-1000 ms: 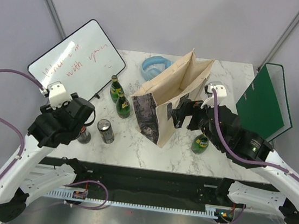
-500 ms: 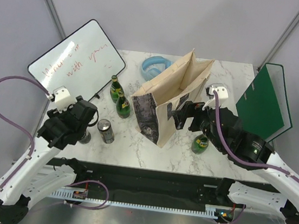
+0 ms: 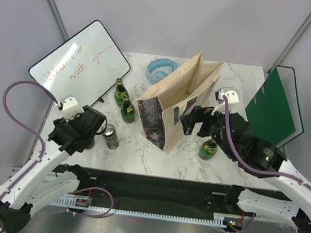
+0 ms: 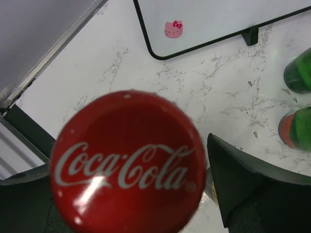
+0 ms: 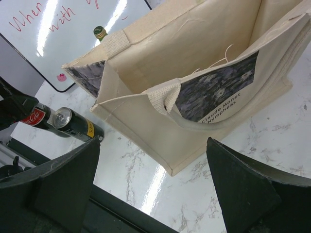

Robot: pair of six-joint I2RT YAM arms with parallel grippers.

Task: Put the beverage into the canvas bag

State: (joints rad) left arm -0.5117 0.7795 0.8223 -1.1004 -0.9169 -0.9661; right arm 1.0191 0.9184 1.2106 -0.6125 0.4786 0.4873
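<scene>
The beige canvas bag (image 3: 172, 98) stands open mid-table, with its dark printed face and mouth in the right wrist view (image 5: 194, 48). A Coca-Cola bottle with a red cap (image 4: 127, 162) stands at the near left and also shows in the right wrist view (image 5: 35, 118). My left gripper (image 4: 129, 194) is open. Its jaws stand either side of the bottle below the cap, with a gap at the right finger (image 4: 248, 189). In the top view the left wrist (image 3: 80, 130) hides the bottle. My right gripper (image 5: 153, 141) is open and empty beside the bag's right face (image 3: 190, 122).
A dark can (image 3: 109, 136) stands just right of the Coca-Cola bottle. Two green bottles (image 3: 120, 89) (image 3: 127, 111) stand left of the bag and another (image 3: 209, 149) under my right arm. A whiteboard (image 3: 80, 59), a blue ring (image 3: 160, 69) and a green binder (image 3: 273, 105) stand behind.
My left arm has lowered its gripper almost straight down over the Coca-Cola bottle. The right arm has barely moved.
</scene>
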